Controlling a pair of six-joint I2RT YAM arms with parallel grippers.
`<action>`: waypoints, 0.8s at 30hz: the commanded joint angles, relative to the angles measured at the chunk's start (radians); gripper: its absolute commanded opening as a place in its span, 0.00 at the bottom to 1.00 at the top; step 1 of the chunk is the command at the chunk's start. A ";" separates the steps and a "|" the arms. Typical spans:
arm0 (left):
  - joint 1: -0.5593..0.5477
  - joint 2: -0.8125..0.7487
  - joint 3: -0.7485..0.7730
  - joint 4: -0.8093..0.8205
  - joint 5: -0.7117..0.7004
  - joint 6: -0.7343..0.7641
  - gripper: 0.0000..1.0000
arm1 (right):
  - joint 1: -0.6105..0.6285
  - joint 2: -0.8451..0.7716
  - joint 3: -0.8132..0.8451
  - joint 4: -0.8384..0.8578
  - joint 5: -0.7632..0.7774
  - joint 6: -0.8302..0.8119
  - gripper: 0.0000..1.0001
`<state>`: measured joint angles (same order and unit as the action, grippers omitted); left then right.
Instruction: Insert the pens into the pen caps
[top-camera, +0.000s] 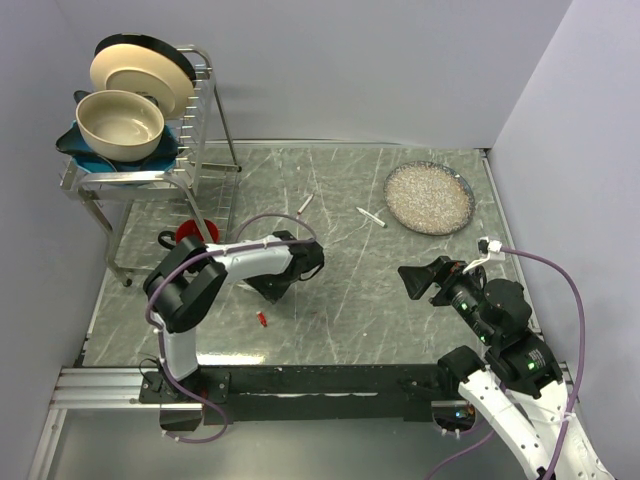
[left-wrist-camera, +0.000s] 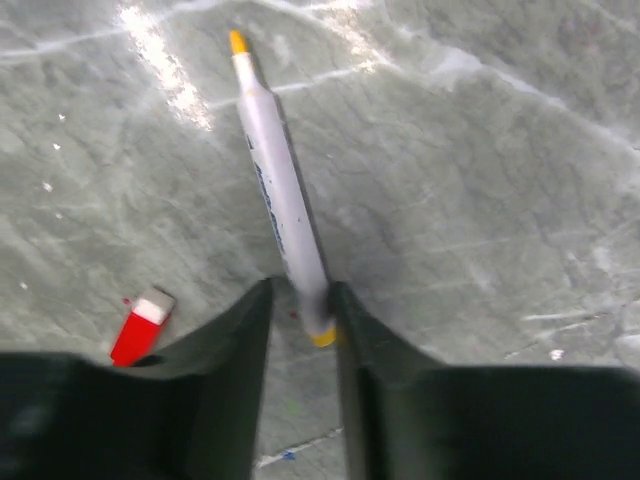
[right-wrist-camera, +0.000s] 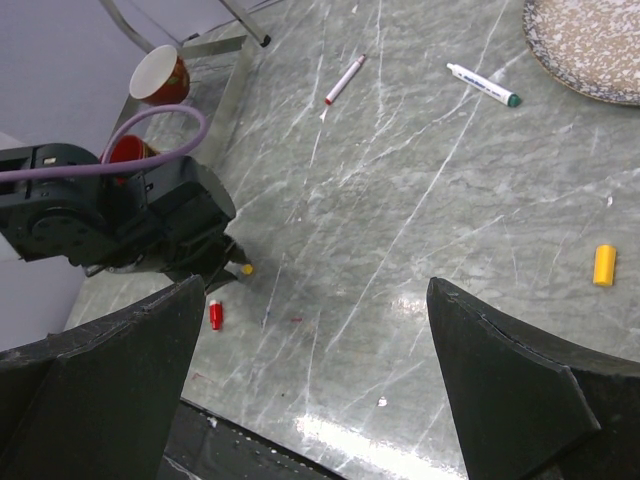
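A white pen (left-wrist-camera: 283, 205) with a yellow tip lies on the table, its yellow rear end between the fingers of my left gripper (left-wrist-camera: 300, 300). The right finger touches the barrel and a gap remains on the left side. A red pen cap (left-wrist-camera: 140, 325) lies just on the near side of that gripper (top-camera: 272, 285). Two more pens lie at the far middle, one red-tipped (right-wrist-camera: 345, 80) and one with a green end (right-wrist-camera: 483, 85). A yellow pen cap (right-wrist-camera: 604, 265) rests to the right. My right gripper (right-wrist-camera: 315, 285) hovers wide open above the table, holding nothing.
A dish rack (top-camera: 205, 150) with a bowl and plates stands at the back left, with a red mug (top-camera: 195, 232) under it. A speckled plate (top-camera: 430, 197) sits at the back right. The right arm (top-camera: 500, 320) is at the near right.
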<state>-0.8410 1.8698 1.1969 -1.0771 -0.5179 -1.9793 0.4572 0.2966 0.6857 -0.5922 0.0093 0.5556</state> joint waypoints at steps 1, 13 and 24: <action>0.005 -0.023 -0.086 0.083 0.022 -0.308 0.24 | -0.005 -0.008 0.002 0.020 -0.006 -0.017 1.00; -0.021 0.008 0.029 0.158 0.099 0.272 0.01 | -0.003 0.030 0.012 0.015 -0.031 -0.010 1.00; -0.282 -0.225 -0.043 0.535 0.082 0.916 0.01 | -0.003 0.073 -0.032 0.060 -0.095 0.104 0.99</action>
<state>-1.0508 1.7931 1.1870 -0.7448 -0.4652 -1.3346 0.4576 0.3546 0.6746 -0.5888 -0.0498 0.6033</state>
